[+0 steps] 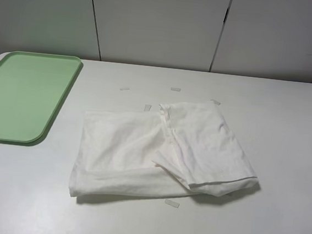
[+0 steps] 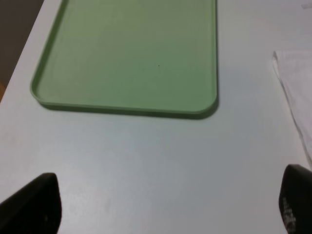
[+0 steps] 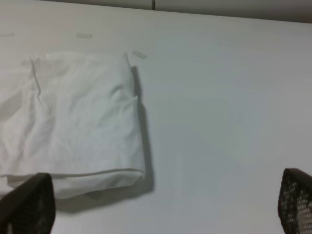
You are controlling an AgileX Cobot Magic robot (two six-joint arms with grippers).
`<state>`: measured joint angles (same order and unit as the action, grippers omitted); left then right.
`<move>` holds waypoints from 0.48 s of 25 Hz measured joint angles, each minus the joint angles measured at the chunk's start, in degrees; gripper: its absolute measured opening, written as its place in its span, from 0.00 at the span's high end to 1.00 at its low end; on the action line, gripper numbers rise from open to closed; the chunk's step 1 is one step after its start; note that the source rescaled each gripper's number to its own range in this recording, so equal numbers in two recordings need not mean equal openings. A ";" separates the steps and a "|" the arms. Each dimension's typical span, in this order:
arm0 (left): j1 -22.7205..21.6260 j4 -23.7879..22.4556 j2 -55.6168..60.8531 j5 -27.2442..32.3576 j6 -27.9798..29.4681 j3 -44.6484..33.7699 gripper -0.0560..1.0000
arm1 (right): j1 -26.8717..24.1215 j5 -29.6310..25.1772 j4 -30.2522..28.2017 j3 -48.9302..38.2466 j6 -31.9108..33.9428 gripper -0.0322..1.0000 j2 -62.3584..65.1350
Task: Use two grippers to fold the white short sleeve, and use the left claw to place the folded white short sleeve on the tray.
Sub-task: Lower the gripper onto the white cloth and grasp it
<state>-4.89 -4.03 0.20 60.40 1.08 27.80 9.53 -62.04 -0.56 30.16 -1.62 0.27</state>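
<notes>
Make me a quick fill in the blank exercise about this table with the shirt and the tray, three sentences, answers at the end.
1. The tray is pale ____ in colour.
2. In the high view, the white short sleeve lies on the table to the ____ of the tray.
3. The left hand and the right hand both stand ____, holding nothing.

Missing words: green; right; open.
</notes>
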 joint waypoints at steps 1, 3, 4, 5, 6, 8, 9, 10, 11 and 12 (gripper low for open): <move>0.00 0.00 0.00 0.00 0.00 0.00 0.11 | 0.00 0.00 0.00 0.00 0.00 0.00 0.00; 0.00 0.00 0.00 0.00 0.00 0.00 0.11 | 0.00 0.00 0.00 0.00 0.00 0.00 0.00; 0.00 0.00 0.00 0.00 0.00 0.00 0.11 | 0.00 0.00 0.00 0.00 0.00 0.00 0.00; 0.00 0.00 0.00 0.00 0.00 0.00 0.11 | 0.00 0.00 0.00 0.00 0.00 0.00 0.00; 0.00 0.00 0.00 0.00 0.00 0.00 0.11 | 0.00 0.00 0.00 0.00 -0.06 0.00 0.00; 0.00 0.00 0.00 0.00 0.00 0.00 0.11 | 0.00 1.61 0.56 -0.93 -0.25 0.00 0.00; 0.00 0.00 0.00 0.00 0.00 0.00 0.11 | 0.00 2.09 0.87 -1.36 -0.29 0.00 0.00; 0.00 0.00 0.00 0.00 0.00 0.00 0.11 | 0.00 2.35 1.23 -1.71 -0.49 0.00 0.00; 0.00 0.00 0.00 0.00 0.00 0.00 0.11 | 0.00 2.63 1.30 -1.70 -0.66 0.00 0.00; 0.00 0.00 0.00 0.00 0.00 0.00 0.11 | 0.00 2.85 1.30 -1.70 -0.66 0.00 0.00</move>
<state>-4.89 -4.03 0.20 60.40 1.08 27.80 9.53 -59.19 0.74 28.46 -2.28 0.27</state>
